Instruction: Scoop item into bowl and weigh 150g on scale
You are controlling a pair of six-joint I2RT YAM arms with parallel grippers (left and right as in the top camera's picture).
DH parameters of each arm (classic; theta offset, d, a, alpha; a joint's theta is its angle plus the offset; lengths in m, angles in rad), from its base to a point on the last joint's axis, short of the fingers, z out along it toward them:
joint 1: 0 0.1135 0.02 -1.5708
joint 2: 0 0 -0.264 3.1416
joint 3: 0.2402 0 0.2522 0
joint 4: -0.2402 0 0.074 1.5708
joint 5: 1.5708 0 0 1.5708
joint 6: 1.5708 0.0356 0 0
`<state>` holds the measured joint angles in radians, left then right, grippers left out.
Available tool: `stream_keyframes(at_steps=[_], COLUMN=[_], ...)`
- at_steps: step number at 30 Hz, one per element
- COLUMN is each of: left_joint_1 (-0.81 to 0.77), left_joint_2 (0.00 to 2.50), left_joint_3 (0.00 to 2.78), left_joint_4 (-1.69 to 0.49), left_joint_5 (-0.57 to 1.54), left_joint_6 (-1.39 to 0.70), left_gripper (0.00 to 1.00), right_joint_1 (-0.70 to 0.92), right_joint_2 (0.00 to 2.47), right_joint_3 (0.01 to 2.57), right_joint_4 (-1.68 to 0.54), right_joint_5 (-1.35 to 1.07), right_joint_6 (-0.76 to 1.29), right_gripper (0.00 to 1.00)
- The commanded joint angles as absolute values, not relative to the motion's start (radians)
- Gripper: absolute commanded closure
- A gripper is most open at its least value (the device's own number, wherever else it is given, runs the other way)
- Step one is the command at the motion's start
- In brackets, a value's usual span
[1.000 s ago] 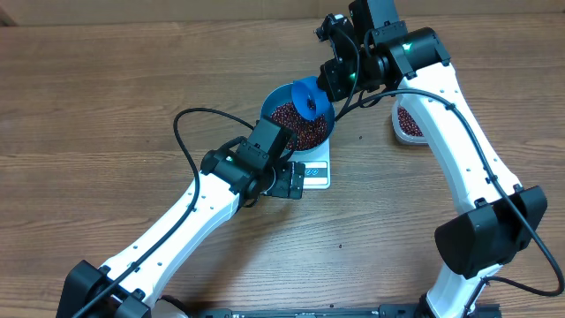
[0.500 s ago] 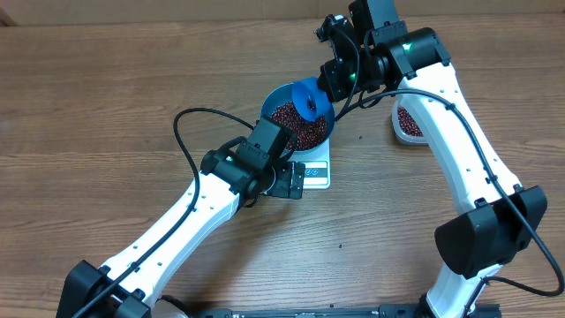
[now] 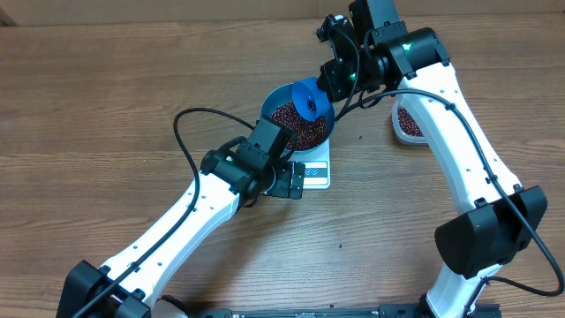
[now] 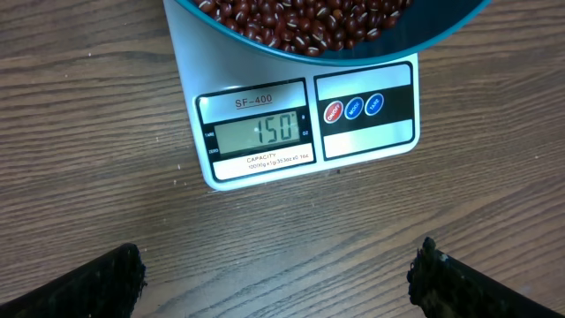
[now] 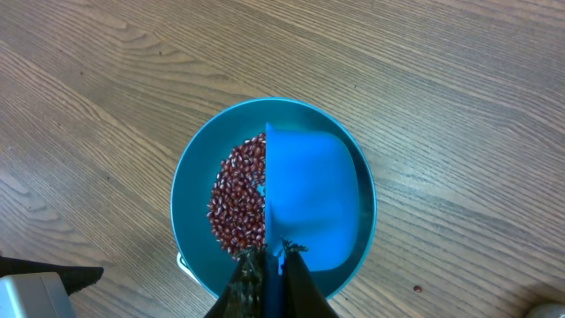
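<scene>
Bowl (image 5: pixel 187 190) sat on the scale (image 4: pixel 362 137), overhanging its far edge, middle of the table (image 3: pixel 106 106). Beans (image 5: pixel 237 199) lay heaped in the bowl, mostly on its left side in the right wrist view. The display (image 4: pixel 262 132) read 150 in the left wrist view, and the digits were clear.

Right gripper (image 5: pixel 269 261) was clamped on the handle of the scoop (image 5: pixel 309 199), jaws nearly together around it. The scoop hung over the bowl's right half, inside the rim line. A few beans still showed in the scoop, so it wasn't empty. Whether it touched the bowl could not be told.

Left gripper (image 4: pixel 278 283) was spread wide and held nothing. It hovered low over bare wood just in front of the scale, apart from it, with its camera aimed at the display.

The tub (image 3: pixel 409 122) with leftover beans sat well to the side, partly hidden under the right arm.

Progress, as a judgement: scooping looked done and the target weight looked reached, so the task seemed essentially complete. What was likely left: lift the scoop clear without knocking the bowl or dropping a bean in, then check the reading holds. If the scoop was resting on the bowl, the 150 could be off.
</scene>
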<state>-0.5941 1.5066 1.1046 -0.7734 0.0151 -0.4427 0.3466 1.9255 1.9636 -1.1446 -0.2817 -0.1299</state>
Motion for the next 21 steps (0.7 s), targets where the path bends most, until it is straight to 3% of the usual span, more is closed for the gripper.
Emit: stream_keyframes(at_steps=[1, 21], left_joint_1=[-0.595, -0.595], left_joint_2=[1.517, 1.517], left_joint_3=[1.1, 1.1], left_joint_4=[-0.773, -0.773], left_joint_5=[0.019, 0.019], left_joint_6=[-0.453, -0.453], left_gripper=[0.0, 0.0], right_joint_1=[0.34, 0.34], right_joint_2=[1.934, 1.934], right_joint_3=[1.996, 1.996], right_joint_4=[-1.14, -1.164], right_joint_5=[-0.29, -0.294], right_joint_6=[-0.123, -0.123], right_gripper=[0.96, 0.96])
